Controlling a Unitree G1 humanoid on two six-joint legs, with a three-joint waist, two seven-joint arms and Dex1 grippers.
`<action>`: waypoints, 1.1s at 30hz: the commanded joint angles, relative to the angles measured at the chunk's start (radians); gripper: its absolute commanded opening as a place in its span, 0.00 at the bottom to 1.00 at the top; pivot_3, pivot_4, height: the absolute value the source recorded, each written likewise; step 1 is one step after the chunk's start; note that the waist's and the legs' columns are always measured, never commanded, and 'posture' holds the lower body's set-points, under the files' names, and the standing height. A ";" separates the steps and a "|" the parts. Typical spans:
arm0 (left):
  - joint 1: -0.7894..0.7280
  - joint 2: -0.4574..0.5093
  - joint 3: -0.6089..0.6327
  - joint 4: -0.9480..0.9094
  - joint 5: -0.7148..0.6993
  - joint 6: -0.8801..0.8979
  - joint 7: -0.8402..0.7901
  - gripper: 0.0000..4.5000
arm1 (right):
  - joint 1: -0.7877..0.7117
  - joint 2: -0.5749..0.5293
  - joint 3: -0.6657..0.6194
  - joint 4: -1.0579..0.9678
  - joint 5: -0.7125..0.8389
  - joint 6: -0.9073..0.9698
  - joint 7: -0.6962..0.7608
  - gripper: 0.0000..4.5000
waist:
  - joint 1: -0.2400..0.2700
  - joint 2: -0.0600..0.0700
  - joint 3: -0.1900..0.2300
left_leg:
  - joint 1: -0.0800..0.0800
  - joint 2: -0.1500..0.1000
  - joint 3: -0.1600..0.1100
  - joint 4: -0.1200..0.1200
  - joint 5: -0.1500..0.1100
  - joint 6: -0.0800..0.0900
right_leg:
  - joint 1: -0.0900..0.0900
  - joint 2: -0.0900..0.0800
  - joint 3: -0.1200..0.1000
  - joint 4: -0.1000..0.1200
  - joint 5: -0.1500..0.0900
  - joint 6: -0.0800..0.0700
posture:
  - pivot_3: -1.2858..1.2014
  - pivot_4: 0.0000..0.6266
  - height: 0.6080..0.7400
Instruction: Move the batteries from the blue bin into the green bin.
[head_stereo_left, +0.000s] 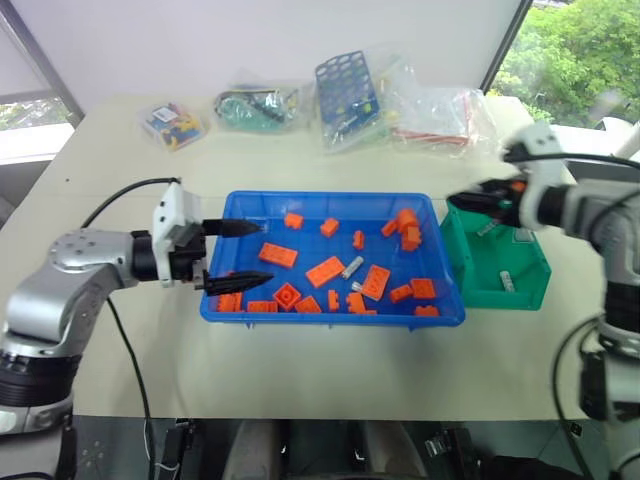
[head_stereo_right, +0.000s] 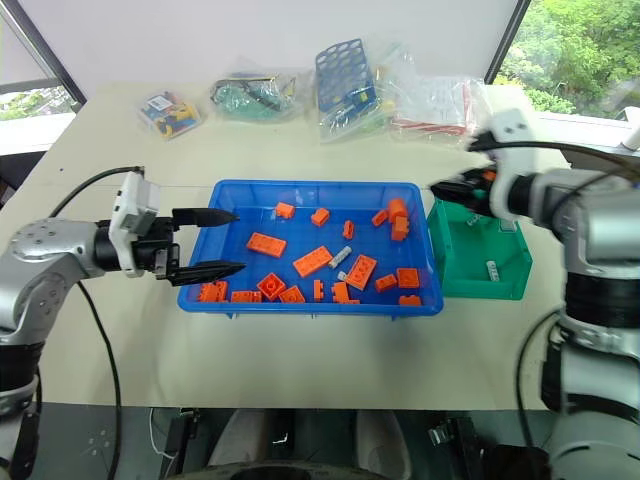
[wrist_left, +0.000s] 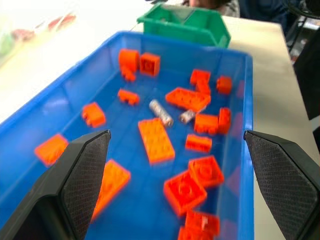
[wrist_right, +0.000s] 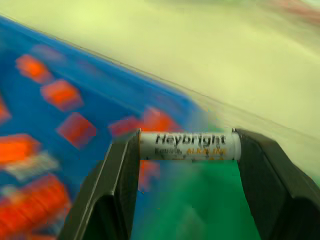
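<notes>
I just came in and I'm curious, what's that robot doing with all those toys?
It's sorting. The right gripper holds a battery over the green bin, where other batteries already lie. The left gripper is open at the blue bin, which has orange bricks and two more batteries.

A pale cream desk (head_stereo_left: 300, 370) stands against a plain white wall (head_stereo_left: 250, 40), its surface evenly lit by daylight. Dark diagonal window frames (head_stereo_left: 505, 45) cut across both upper corners of the scene. Through the glass beyond the desk's far right corner, dense green trees (head_stereo_left: 580, 55) fill the view outside; a lighter strip of window and sill (head_stereo_left: 30, 125) shows past the far left corner. Along the desk's far edge lie several clear plastic bags (head_stereo_left: 430, 115) of small parts and a blue perforated rack (head_stereo_left: 347, 90). Below the near edge, a dark floor (head_stereo_left: 130, 450) is partly visible.
</notes>
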 joint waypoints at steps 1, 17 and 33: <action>-0.036 -0.008 -0.009 0.003 -0.001 -0.011 -0.001 1.00 | 0.107 -0.051 -0.085 -0.088 0.029 0.007 -0.005 0.50 | -0.005 0.000 0.000 | 0.000 0.000 0.000 0.000 0.000 0.000 | 0.000 0.001 0.000 0.000 0.000 0.000 | 0.52 0.24 1.00; -0.081 -0.003 -0.019 0.035 0.010 -0.015 -0.021 1.00 | -0.046 0.024 0.090 -0.112 0.115 -0.085 -0.036 0.99 | -0.029 0.001 0.000 | 0.001 0.002 -0.001 0.002 0.000 0.000 | 0.000 0.007 0.004 0.001 0.000 0.000 | 0.52 0.24 1.00; -0.061 0.018 -0.010 -0.008 -0.002 0.007 0.000 1.00 | -0.030 0.295 0.573 -0.134 -0.013 -0.193 -0.119 0.99 | 0.000 0.000 0.000 | 0.000 0.003 -0.001 0.003 0.000 0.000 | 0.000 0.007 0.003 0.002 0.000 0.000 | 0.52 0.24 1.00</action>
